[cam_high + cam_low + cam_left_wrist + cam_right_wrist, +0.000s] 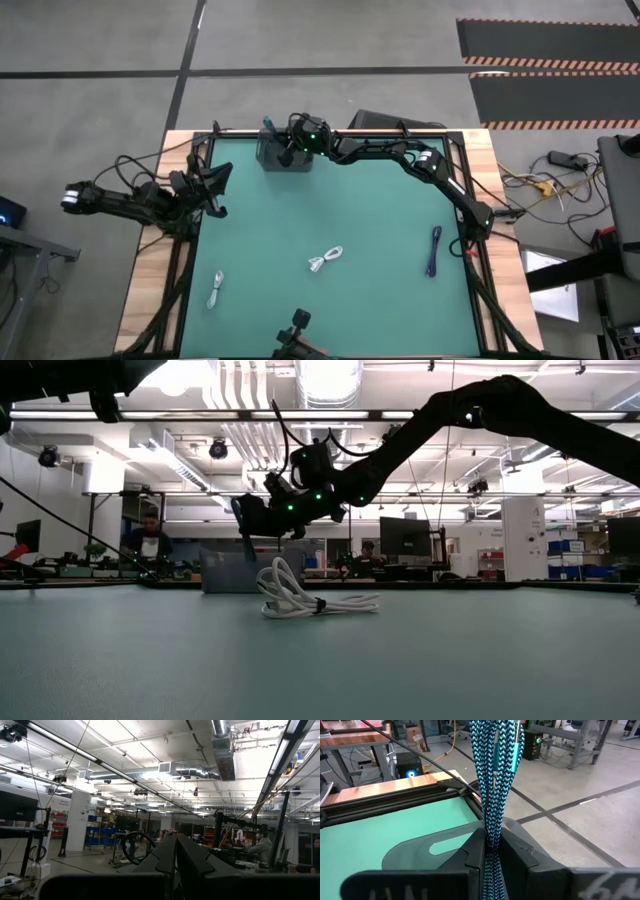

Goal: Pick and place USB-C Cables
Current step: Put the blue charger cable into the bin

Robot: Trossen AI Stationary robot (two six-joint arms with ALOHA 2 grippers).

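USB-C cables lie apart on the green bench (380, 300), and one more is in the right gripper (283, 150) at the far edge. That one is a blue-and-black braided cable (492, 780), folded so two strands run side by side; its long axis runs straight out from between the fingers (520, 857), which are clenched on it. It hangs over a grey bin (284, 158) that stands at the far edge, left of the middle.

White cable (326, 259) — a loose looped bundle near the middle of the bench, its length slanting from near-left to far-right. In the low view it shows as a raised loop with the strands trailing flat to one side, tied by a dark band. Pale grey cable (216, 289) lies by the near-left corner, long axis running roughly near to far. Dark blue-purple cable (435, 250) lies close to the right edge, stretched thin and also running near to far.

Left gripper (216, 187) waits at the left edge toward the far corner — its fingers (192, 860) pressed together, grasping nothing.
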